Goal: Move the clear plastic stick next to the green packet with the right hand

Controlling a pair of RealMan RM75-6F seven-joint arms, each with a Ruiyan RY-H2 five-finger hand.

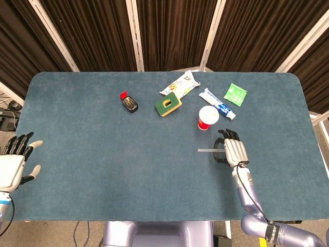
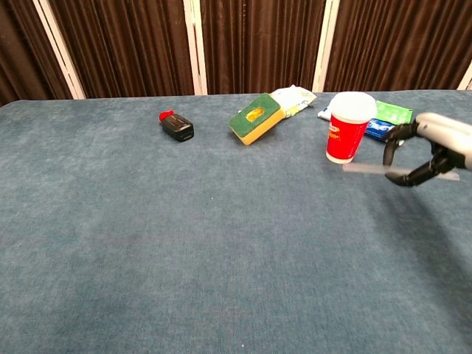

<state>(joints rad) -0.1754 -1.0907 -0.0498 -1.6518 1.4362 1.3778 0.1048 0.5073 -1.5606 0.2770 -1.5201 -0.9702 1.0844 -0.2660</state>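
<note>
Right hand [image 1: 232,149], silver with black fingers, pinches the thin clear plastic stick [image 1: 206,150] between thumb and fingers; the stick juts out level toward the robot's left. The chest view shows the right hand [image 2: 431,151] and stick [image 2: 363,168] lifted clear of the blue-grey felt table top [image 2: 184,221], the stick's free end in front of the lower part of the red paper cup with the white lid [image 2: 348,127]. The head view does not show that height, but gives the plan position: stick just below the cup [image 1: 207,118], apart from it.

Flat green packet [image 1: 235,94] lies near the far right of the table, well apart from the stick, with a white-and-blue toothpaste tube [image 1: 217,104] between it and the cup. In the chest view the packet [image 2: 393,113] is only partly seen behind the cup and tube.

Left hand [image 1: 15,163] appears in the head view only, at the left edge off the table, fingers spread, holding nothing.

Also on the table: small black bottle with a red cap [image 1: 128,102], green-and-yellow sponge [image 1: 168,104], white snack bag [image 1: 180,84].
</note>
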